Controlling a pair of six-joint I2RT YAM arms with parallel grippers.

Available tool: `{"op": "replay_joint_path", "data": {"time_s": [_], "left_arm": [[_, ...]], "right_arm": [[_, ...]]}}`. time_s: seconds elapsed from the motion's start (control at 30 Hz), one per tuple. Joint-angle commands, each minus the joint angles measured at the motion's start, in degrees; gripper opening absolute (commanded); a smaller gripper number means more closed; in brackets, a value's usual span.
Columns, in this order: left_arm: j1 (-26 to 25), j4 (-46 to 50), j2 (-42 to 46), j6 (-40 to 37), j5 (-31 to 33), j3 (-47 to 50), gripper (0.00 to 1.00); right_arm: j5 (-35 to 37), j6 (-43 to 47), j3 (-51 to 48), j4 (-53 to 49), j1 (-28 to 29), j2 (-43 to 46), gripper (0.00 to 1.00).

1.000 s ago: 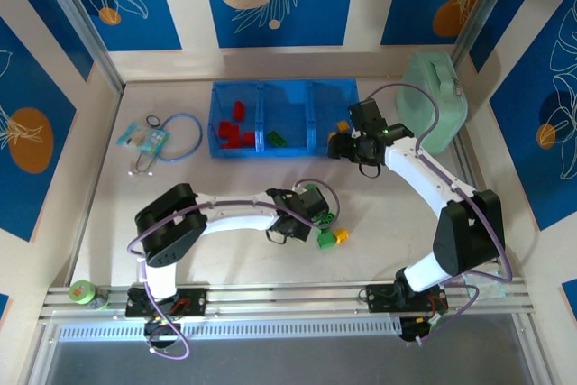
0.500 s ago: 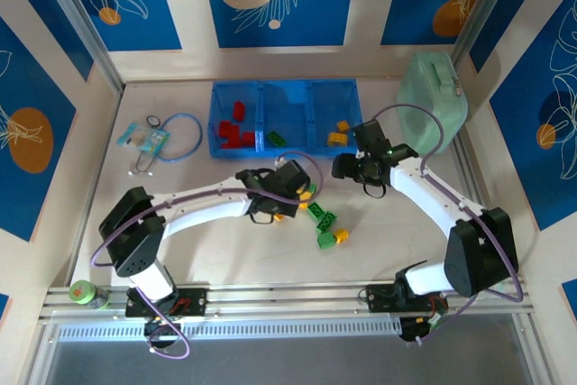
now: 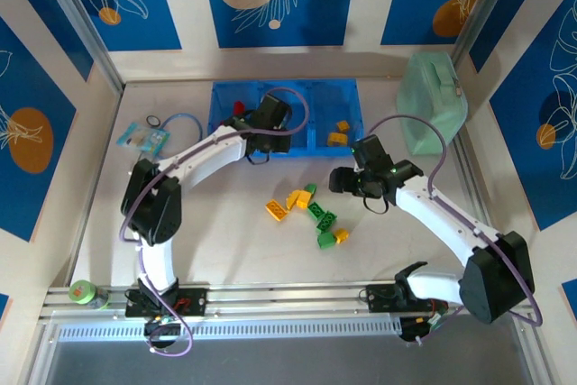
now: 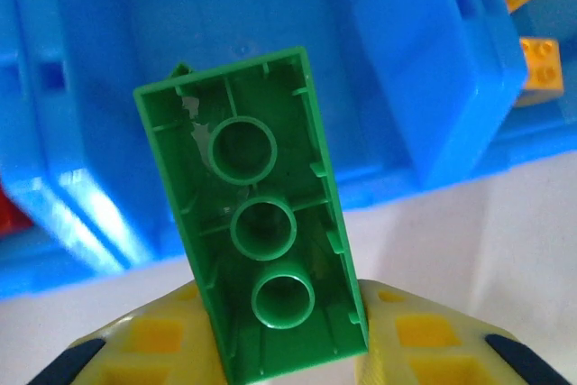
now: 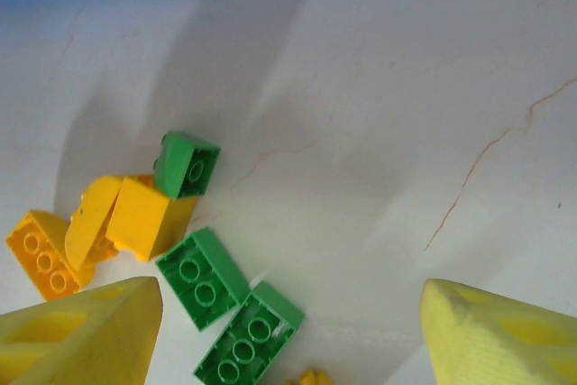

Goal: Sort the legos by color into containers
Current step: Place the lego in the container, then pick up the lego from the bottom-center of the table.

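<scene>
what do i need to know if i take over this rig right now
left gripper: shut on a green brick, above the blue tray, apparently at its middle compartment.
right gripper: open, empty, over the loose pile on the table.
done: red bricks in the left compartment, orange bricks in the right one.
left: drop the held green brick, then sort the pile's green and yellow pieces.
</scene>
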State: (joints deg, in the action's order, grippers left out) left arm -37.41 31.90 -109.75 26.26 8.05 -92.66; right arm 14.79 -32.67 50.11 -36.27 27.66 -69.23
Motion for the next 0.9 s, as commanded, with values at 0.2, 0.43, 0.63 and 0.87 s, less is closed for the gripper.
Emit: {"op": "replay_joint_path", "data": {"time_s": [0.2,0.43,0.63,0.87], "left_arm": [[3.72,6.2,-11.66,-4.37,-3.6,-16.21,0.34],[3.99,11.61,-14.08,-5.43,-3.14,-25.22,0.8],[2.8,3.98,-3.06,-5.21,-3.96,-12.18,0.8],[1.88,-4.02,9.02,-2.56,-4.98,4.94,0.78]], "right_arm": [[-0.96,-2.66,-6.25,-2.31,2.96,4.9,0.76],[0.79,-2.71,-6.58,-4.22,9.3,5.52,0.81],[1.3,-4.48,-6.73,-7.86,14.3,5.43,0.81],[1.28,-10.32,-7.63,-9.79,22.08,3.97,0.79]]}}
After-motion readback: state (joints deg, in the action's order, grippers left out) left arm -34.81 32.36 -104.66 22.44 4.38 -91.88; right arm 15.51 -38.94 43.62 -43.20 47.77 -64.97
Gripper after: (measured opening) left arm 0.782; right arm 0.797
